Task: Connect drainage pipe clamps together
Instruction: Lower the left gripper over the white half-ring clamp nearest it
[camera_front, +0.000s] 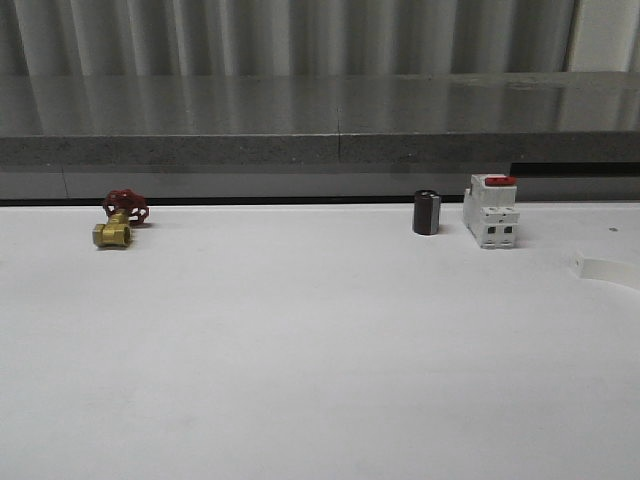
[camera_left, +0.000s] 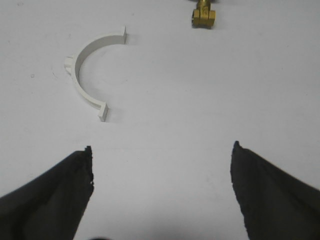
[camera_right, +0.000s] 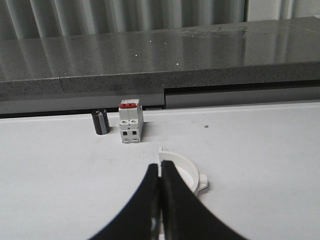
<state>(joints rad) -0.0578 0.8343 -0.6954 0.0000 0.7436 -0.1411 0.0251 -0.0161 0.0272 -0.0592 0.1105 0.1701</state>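
White counter (camera_front: 320, 380) carried everything; a grey ledge (camera_front: 320, 120) ran along its far edge with corrugated wall behind. Left tool (camera_left: 162, 165) was released, black fingers (camera_left: 60, 195) spread wide, hovering over bare counter, nothing between them. Right tool (camera_right: 161, 172) was clenched, fingertips pressed together with nothing gripped, sitting just in front of one clamp half.

Drainage pipe clamps were apart, not joined: one white half (camera_left: 87, 75) lay flat on the counter ahead of the left tool, near the brass valve; the other half (camera_right: 187, 172) lay just past the right tool's tips, partly hidden by them, seen at the counter's right edge (camera_front: 605, 270) in the front view.

Far row: white breaker with red top (camera_front: 491, 212), black cylinder (camera_front: 427, 213) just beside it on its left, brass valve with red handwheel (camera_front: 120, 220) well off to the left.
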